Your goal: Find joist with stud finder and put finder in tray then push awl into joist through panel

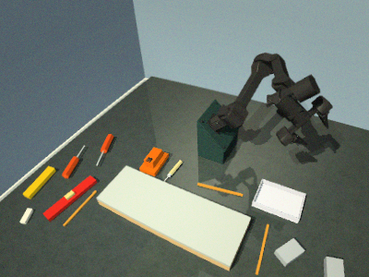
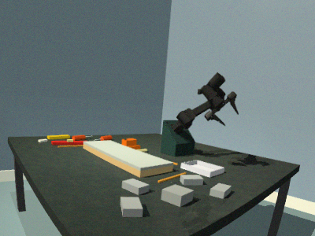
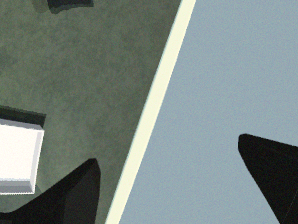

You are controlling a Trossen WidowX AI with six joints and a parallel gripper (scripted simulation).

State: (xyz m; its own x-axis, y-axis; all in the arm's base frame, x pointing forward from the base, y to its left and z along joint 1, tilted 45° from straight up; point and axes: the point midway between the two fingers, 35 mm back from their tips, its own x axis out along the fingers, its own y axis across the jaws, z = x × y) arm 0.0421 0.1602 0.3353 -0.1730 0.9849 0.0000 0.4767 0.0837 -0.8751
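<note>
The pale floor panel (image 1: 175, 212) (image 2: 126, 155) lies on the table. The orange stud finder (image 1: 154, 162) (image 2: 130, 143) stands behind the panel's back edge. The awl (image 1: 175, 169) (image 2: 142, 149), with a cream handle and thin metal tip, lies beside it, its tip toward the panel. The white tray (image 1: 276, 212) (image 2: 200, 171) looks empty, and part of it shows at the left of the wrist view (image 3: 36, 160). My gripper (image 1: 315, 135) (image 2: 231, 119) (image 3: 171, 155) is open and empty, raised above the table behind the tray, far from the stud finder and awl. The joist is hidden.
Two orange-handled screwdrivers (image 1: 70, 166) (image 1: 107, 143), a yellow bar (image 1: 40, 182), a red level (image 1: 83, 187) and a small white block (image 1: 27, 216) lie left of the panel. Orange sticks (image 1: 220, 189) (image 1: 262, 249) lie near the tray. Several grey blocks (image 2: 177, 195) sit in front.
</note>
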